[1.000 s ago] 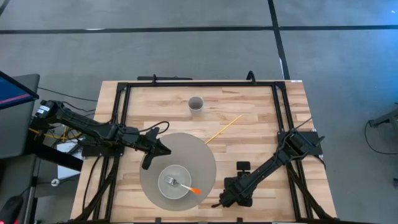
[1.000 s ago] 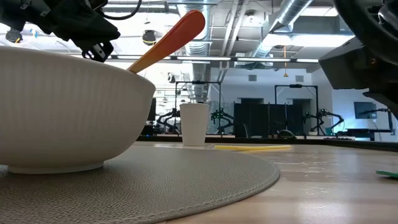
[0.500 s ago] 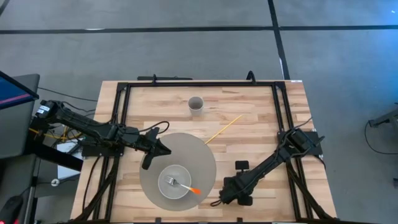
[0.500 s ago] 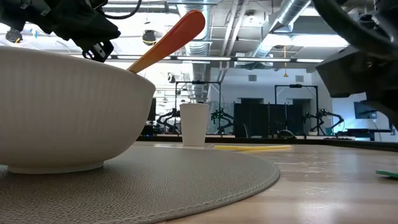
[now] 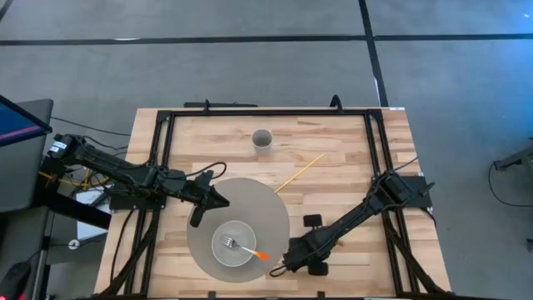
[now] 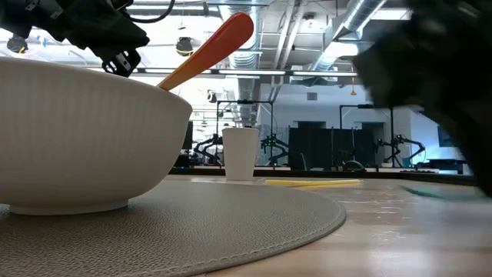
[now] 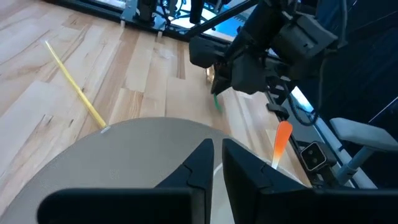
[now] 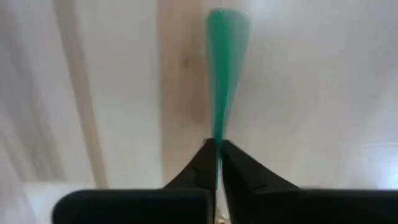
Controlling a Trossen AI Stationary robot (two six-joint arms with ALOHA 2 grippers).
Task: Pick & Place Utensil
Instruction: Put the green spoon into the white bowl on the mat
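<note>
A white bowl [image 5: 235, 244] stands on a round grey mat [image 5: 250, 196], with an orange-handled fork [image 5: 250, 250] leaning in it. My right gripper [image 5: 286, 268] is low over the table beside the mat's near right edge, shut on a green utensil [image 8: 221, 68]. The left wrist view also shows that green utensil [image 7: 216, 102] under my right gripper. My left gripper [image 7: 216, 165] hangs over the mat's left part, shut and holding nothing. My right gripper pinches one end of the green utensil's handle [image 8: 217, 134] between its two fingertips. The fingers lie along the utensil, which reaches straight out beyond them over the wood. Motion blur hides whether it is clear of the table.
A white cup [image 5: 262, 140] stands toward the table's far side, and a thin yellow stick [image 5: 300, 172] lies aslant beyond the mat. A black frame [image 5: 266, 111] runs round the table top. Bare wood lies right of the mat.
My right gripper has gone toward the table's left edge, closer to the mat. The green utensil, which lay still on the wood at the low view's right edge, has shifted along with it and shows blurred.
</note>
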